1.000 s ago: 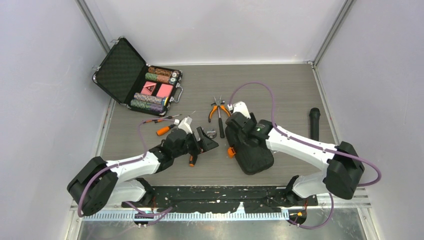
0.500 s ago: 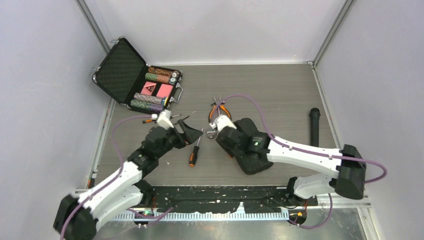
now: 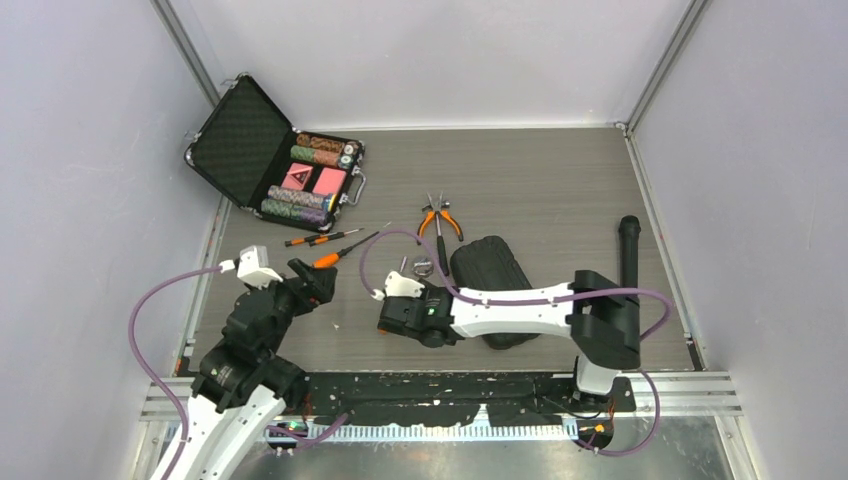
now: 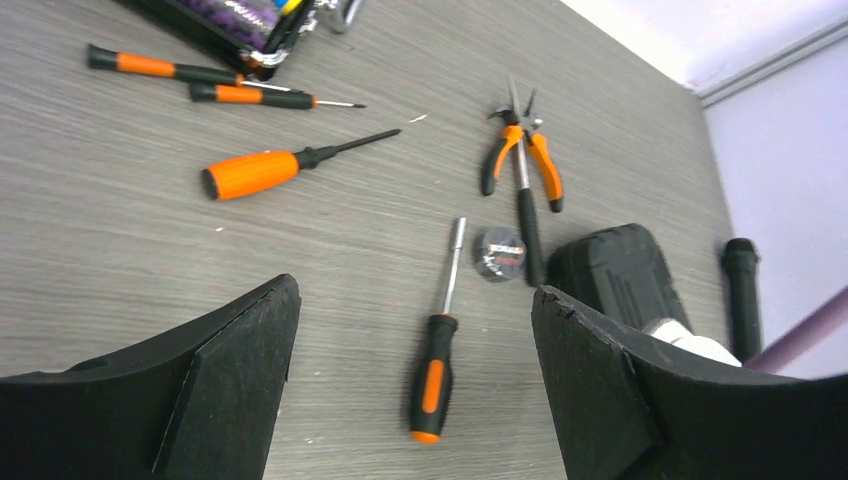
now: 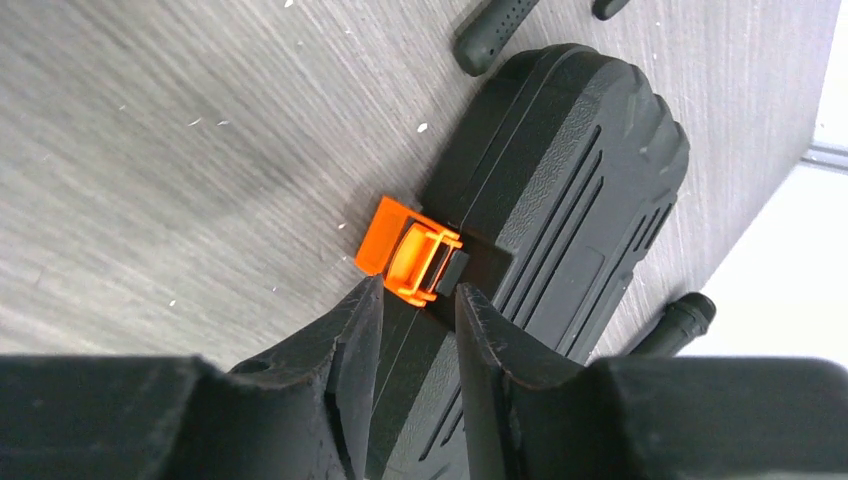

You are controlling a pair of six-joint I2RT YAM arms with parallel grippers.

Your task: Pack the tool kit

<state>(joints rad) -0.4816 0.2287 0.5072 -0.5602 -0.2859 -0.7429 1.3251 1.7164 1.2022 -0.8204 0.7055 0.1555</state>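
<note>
The tool kit (image 3: 488, 262) lies shut in the middle of the table, ribbed lid up. Its orange latch (image 5: 410, 250) sticks out from the case edge (image 5: 570, 180). My right gripper (image 5: 415, 290) hovers over that edge with its jaws a narrow gap apart. The latch sits just past the fingertips and nothing is between them. My left gripper (image 3: 312, 283) is drawn back at the near left, wide open and empty (image 4: 415, 300). Loose tools lie out: a black-and-orange screwdriver (image 4: 435, 370), an orange-handled one (image 3: 330, 258), two thin ones (image 3: 320, 238) and the pliers (image 3: 438, 222).
A metal-edged briefcase (image 3: 235, 140) with chips and red cards stands open at the back left. A small silvery round part (image 4: 500, 252) lies beside the tool kit. A black cylinder (image 3: 628, 250) lies near the right wall.
My left arm has pulled back to the near left, leaving the black-and-orange screwdriver on the table. My right arm has swung left over the case and its jaws have narrowed.
</note>
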